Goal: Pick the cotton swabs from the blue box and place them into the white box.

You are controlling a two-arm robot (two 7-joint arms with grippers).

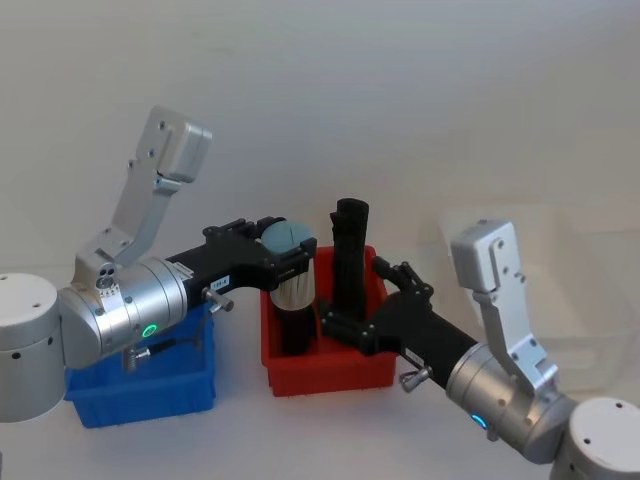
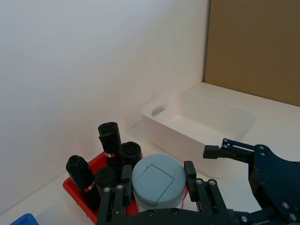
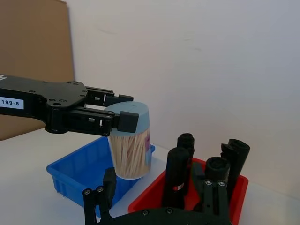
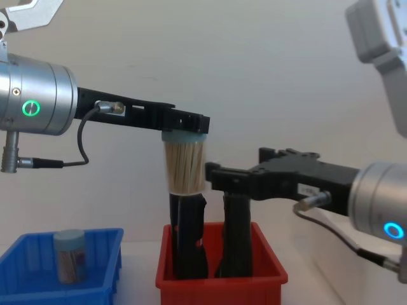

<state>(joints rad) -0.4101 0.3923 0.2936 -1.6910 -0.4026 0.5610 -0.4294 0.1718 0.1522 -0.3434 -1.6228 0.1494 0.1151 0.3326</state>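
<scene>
One cotton swabs jar hung in the air, upright, pale lid up and tan sticks showing through the clear wall. The left claw was clamped on its lid, one finger on each side. The jar sat over the left part of the red bin, just above the tall black bars standing in that bin, and clear of the blue box. A second cotton swabs jar stood upright inside the blue box. Blue box and red bin sat just beside each other on the bench, blue on the robot's left. The right claw reached in from the right at the level of the bars' tops, its fingers spread apart, nothing between them. The white box sat beyond the red bin in the left wrist view, open top up.
</scene>
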